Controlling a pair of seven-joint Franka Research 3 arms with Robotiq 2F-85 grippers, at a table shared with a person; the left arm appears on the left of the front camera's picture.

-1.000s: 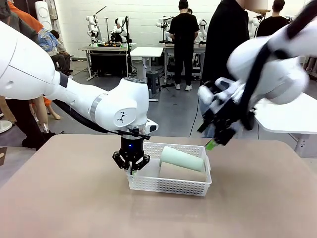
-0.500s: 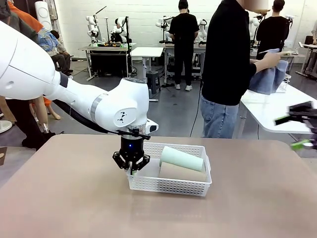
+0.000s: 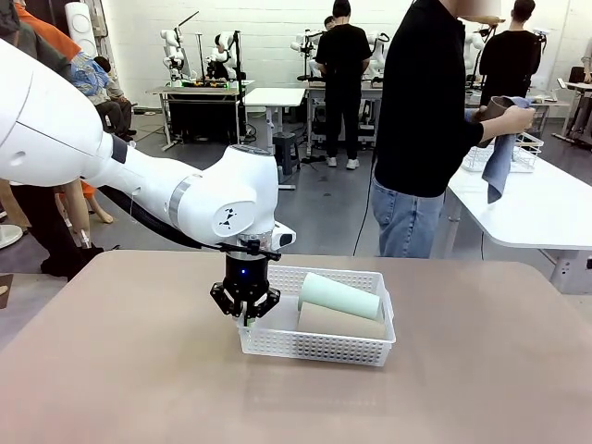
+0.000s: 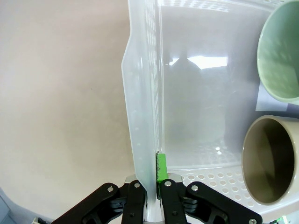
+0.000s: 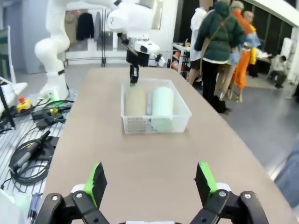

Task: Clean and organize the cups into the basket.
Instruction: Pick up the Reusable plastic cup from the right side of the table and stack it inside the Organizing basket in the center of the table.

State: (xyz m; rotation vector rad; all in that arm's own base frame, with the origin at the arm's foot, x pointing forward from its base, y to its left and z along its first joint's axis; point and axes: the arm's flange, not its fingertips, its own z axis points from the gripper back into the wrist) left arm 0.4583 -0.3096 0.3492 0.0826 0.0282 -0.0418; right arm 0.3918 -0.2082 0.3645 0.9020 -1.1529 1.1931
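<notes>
- The left gripper (image 3: 246, 313) has its jaws clamped on the left end wall of the basket (image 3: 314, 349). You find the basket near the middle of the table (image 3: 120, 370), somewhat toward its far edge.
- In the left wrist view you look straight down this gripper (image 4: 152, 179). The thin white wall (image 4: 140, 93) is pinched between the fingers, with one green pad (image 4: 161, 167) on its inner face.
- The right gripper (image 5: 150, 184) has its jaws wide apart with nothing between them. It hangs above the table near its right edge, well apart from the basket (image 5: 140, 125).
- The mint cup (image 3: 340, 296) and the tan cup (image 3: 340, 322) lie on their sides, side by side, in the basket's right half.
- The front view gives you their flanks. The left wrist view looks into the mint (image 4: 280, 56) and tan (image 4: 266, 158) mouths.
- At far right in the front view, a person's hand (image 3: 514, 118) holds a third cup (image 3: 498, 105) and a blue cloth (image 3: 499, 159).
</notes>
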